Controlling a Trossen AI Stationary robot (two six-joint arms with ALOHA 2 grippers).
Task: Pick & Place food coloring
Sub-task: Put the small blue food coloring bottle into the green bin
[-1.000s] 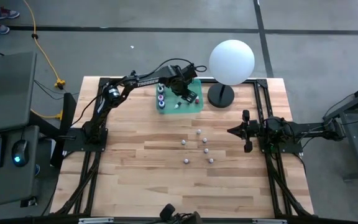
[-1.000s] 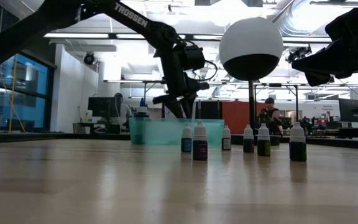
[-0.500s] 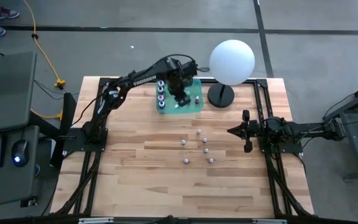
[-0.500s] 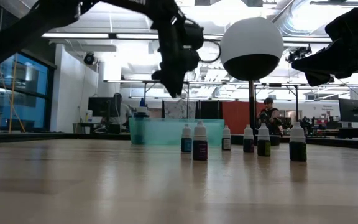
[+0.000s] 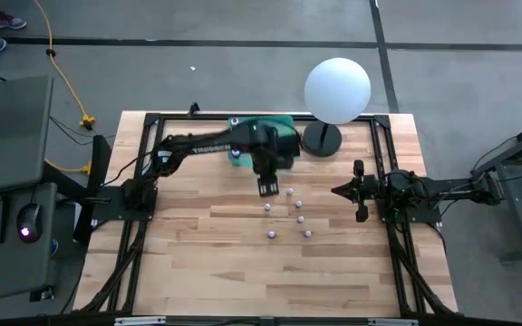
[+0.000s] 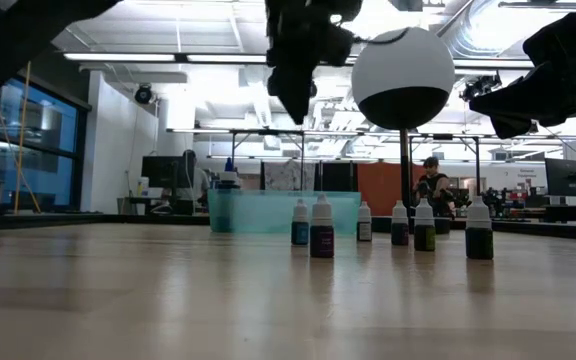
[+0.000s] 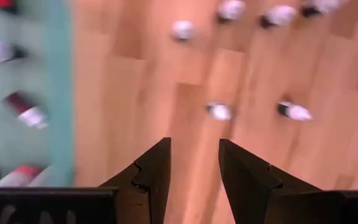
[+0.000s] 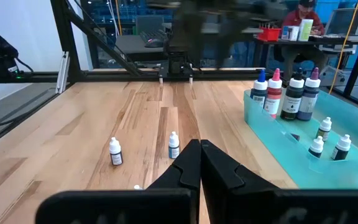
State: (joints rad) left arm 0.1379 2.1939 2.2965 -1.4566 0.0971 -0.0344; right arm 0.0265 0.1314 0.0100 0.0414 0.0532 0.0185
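Observation:
Several tiny white-capped food coloring bottles (image 5: 290,191) stand upright and loose on the wooden table; the low view shows them in a row (image 6: 321,227). More bottles (image 8: 294,90) sit in the teal tray (image 8: 272,124) at the far side, which my left arm partly hides in the high view. My left gripper (image 5: 266,187) hangs open above the table, between the tray and the loose bottles, fingers pointing down. Nothing is between its fingers (image 7: 194,163). My right gripper (image 5: 338,190) waits shut at the table's right, pointing level toward the bottles (image 8: 174,145).
A big white sphere on a black base (image 5: 338,88) stands at the far right, next to the tray. Black frame rails (image 5: 383,145) run along the table's sides. Bare wood (image 5: 207,244) lies left of and nearer than the bottles. People sit at desks beyond the table.
My left gripper has risen from over the teal tray and swung toward the table's near edge, ending above the loose bottles. It has rolled about its own axis on the way. Its fingers keep the same gap.

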